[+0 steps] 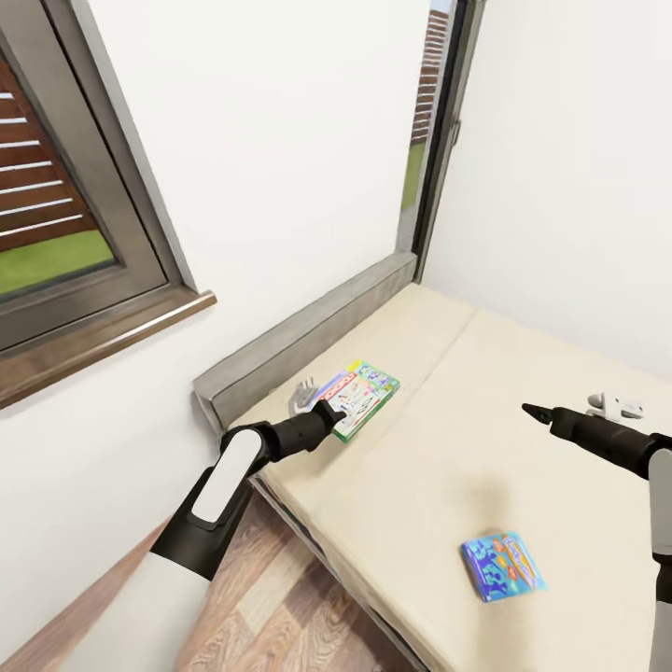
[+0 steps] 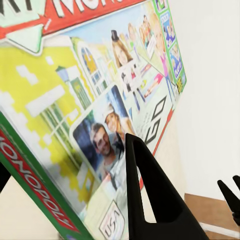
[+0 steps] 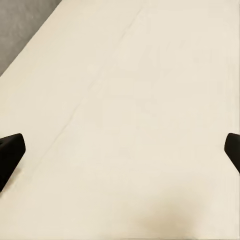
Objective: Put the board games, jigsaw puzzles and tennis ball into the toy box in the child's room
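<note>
One board game lies on the beige bed [image 1: 439,467] and another is held above it. The green-edged one [image 1: 362,397] reads "MONOPOLY" and is held in the air near the grey headboard. My left gripper [image 1: 329,411] is shut on its near edge. In the left wrist view one black finger [image 2: 150,200] lies across the box lid [image 2: 100,100], and the other finger sits below its green side. The smaller blue game [image 1: 502,566] rests flat near the bed's front edge. My right gripper [image 1: 534,411] hovers open over bare mattress [image 3: 130,100], holding nothing.
The grey headboard [image 1: 308,327] runs along the white wall under a window with a wooden sill [image 1: 103,341]. A tall narrow window [image 1: 439,121] fills the corner. Wood-plank floor [image 1: 261,597] lies in front of the bed.
</note>
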Controlling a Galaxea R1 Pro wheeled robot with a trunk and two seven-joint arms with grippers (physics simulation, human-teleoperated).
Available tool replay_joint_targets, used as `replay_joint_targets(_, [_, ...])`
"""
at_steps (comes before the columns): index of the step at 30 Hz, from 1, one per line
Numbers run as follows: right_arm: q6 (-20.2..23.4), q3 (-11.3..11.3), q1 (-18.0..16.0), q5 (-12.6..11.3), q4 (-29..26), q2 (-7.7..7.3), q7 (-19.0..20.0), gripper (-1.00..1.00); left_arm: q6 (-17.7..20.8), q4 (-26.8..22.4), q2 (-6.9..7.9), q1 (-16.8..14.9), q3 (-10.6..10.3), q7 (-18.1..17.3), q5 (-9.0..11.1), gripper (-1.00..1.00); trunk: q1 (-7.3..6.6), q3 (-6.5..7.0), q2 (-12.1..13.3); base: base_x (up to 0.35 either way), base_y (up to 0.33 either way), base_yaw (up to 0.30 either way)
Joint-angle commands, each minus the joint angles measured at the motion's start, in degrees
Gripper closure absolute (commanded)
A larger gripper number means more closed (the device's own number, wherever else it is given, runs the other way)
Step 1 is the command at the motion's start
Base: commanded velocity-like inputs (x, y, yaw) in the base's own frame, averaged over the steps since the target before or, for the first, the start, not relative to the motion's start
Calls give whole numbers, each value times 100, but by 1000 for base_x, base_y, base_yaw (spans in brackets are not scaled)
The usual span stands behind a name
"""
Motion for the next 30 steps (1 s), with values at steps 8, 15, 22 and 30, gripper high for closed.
replay_joint_targets(8, [39, -8, -5, -50, -2, 0, -12, -100, 4, -7, 0, 14, 18, 56, 79, 100, -177, 140, 320, 0, 0, -280])
replay_joint_targets(15, [39, -8, -4, -50, -2, -2, -10, -100, 5, -7, 0, 16, 16, 56, 76, 100, -330, 265, 601, 0, 0, -282])
replay_joint_targets(22, [39, -11, -5, -50, -2, -8, -10, -100, 6, -7, 0, 17, 9, 56, 70, 100, -484, 391, 882, 0, 0, -282])
replay_joint_targets(30, [39, -12, -5, -50, -2, -11, -10, -100, 3, -7, 0, 18, 10, 56, 65, 100, -660, 535, 1202, 0, 0, -282])
